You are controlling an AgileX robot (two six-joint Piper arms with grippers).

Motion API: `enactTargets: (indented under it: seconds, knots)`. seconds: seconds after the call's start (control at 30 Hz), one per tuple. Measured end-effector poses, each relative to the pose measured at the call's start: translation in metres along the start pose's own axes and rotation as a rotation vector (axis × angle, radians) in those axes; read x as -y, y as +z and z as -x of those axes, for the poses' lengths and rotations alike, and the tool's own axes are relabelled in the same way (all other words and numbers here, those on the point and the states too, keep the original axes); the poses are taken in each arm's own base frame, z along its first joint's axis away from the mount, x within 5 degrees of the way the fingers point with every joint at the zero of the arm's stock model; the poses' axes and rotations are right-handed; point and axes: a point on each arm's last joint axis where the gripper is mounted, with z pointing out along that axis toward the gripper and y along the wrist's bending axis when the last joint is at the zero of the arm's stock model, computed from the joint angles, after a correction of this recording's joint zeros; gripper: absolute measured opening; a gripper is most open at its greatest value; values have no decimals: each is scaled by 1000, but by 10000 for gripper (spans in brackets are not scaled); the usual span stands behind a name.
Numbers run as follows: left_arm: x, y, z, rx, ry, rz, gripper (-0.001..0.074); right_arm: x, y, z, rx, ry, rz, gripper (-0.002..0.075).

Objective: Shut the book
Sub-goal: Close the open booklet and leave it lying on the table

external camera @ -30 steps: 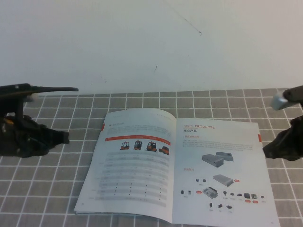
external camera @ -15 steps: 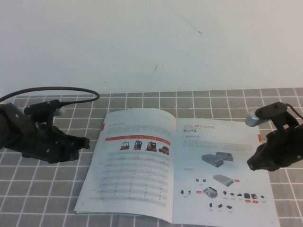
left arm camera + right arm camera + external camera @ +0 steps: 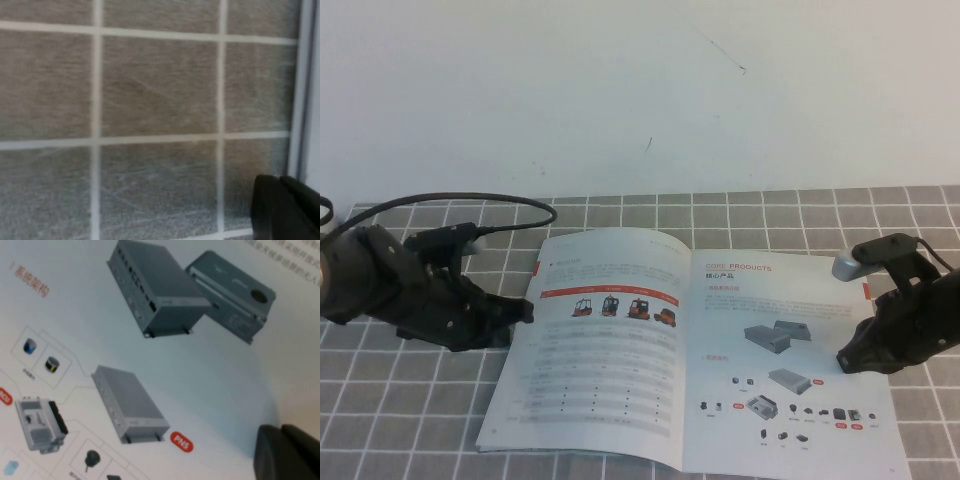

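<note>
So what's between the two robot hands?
The open book, in the high view: left gripper at its left edge, right gripper over its right page.

The high camera looks down on the bench (image 3: 410,400). The camera behind the left claw (image 3: 525,312) sits close over bare bench at the book (image 3: 650,340) edge. The one behind the right claw (image 3: 842,362) sits close over the right page.

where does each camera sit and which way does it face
High view: raised on the robot's side, angled down at the open book on the grid mat; left gripper near the book's left edge, right gripper over its right page.
Left wrist view: on the left arm, facing the mat beside the book's edge; a dark gripper part shows.
Right wrist view: on the right arm, facing the right page; a dark gripper part shows.
Shared: high and right wrist views both show the page's grey boxes.
</note>
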Motion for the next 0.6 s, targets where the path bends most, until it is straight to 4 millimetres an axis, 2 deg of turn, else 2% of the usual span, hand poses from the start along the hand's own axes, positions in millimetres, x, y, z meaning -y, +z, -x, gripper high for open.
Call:
enactTargets:
  seconds: [0.33,0.6]
  knots:
    - [26,10,-4,2,55,-24,-3,0,0,0,-1,0,3,-3]
    - [79,17,-8,-62,144,-133,-4,0,0,0,-1,-2,3,-3]
